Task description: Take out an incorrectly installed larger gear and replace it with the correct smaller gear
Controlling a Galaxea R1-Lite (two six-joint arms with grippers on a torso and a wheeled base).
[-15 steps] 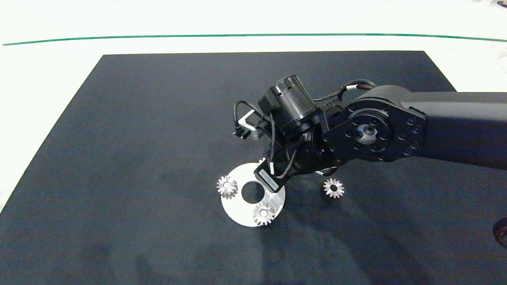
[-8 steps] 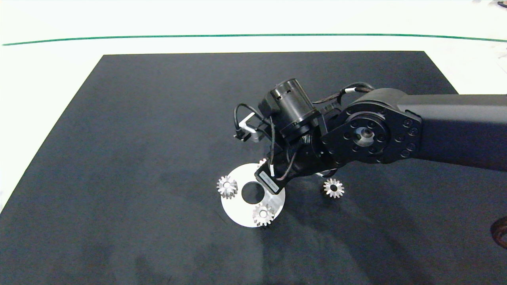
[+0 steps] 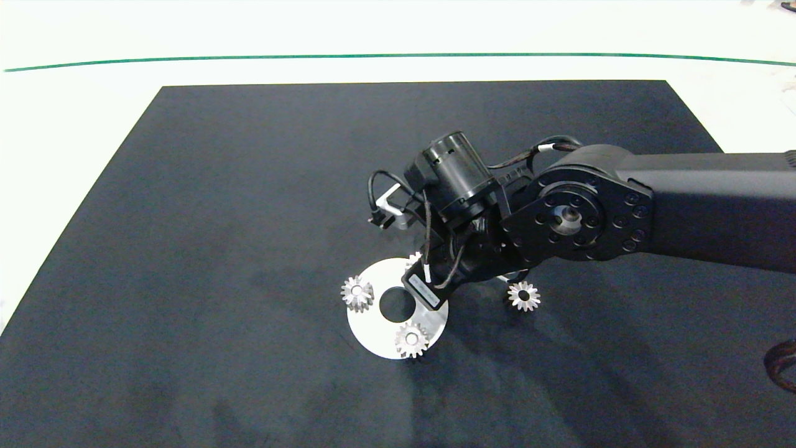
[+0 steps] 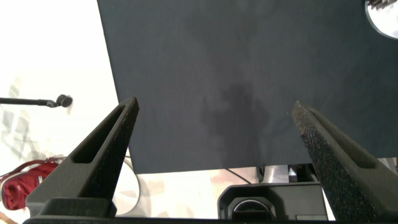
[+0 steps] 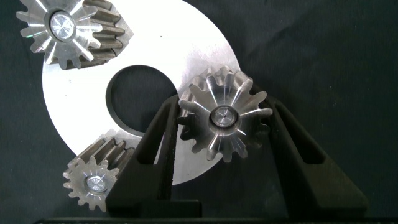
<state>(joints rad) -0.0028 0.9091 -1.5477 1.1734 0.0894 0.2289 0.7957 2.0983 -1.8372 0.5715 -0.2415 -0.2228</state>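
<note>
Bench (image 3: 93,37) is carrying a black mat (image 3: 217,186), and everything is sitting on that mat, middle to near edge.

Right arm (image 3: 715,205) is reaching in from the bench's right edge. The left pincer (image 4: 214,106) is idling over the mat's edge, jaws wide apart and holding nothing.

Silver disc (image 5: 74,102) is lying flat on the mat, with three gears standing around its centre hole.

Right pincer (image 5: 221,109) is straddling the larger gear (image 5: 225,117), jaws apart with one finger on each side. The teeth are looking at or nearly at the pads, so I'm not reading it as a firm clamp yet.

The larger gear is sitting on the disc's rim on the side toward the bench's far edge. In the head view it's mostly hidden under the wrist.

Step in hand, I'm judging, is the grasp before pulling it off:
- Keeping the gear centred between the pads, so closing isn't shoving it sideways and dragging the disc
- Gripping across tooth tips on both sides, not one tip against a gap, or it's twisting out
- Lifting straight up, with no tilt
- Watching the loose disc, which may be rising with the gear

The two gears (image 5: 65,28) (image 5: 93,180) beside it are sitting close, so avoid sweeping sideways.

The smaller gear (image 3: 523,296) is lying loose on the mat, just off the disc toward the bench's right edge, waiting for the swap.
</note>
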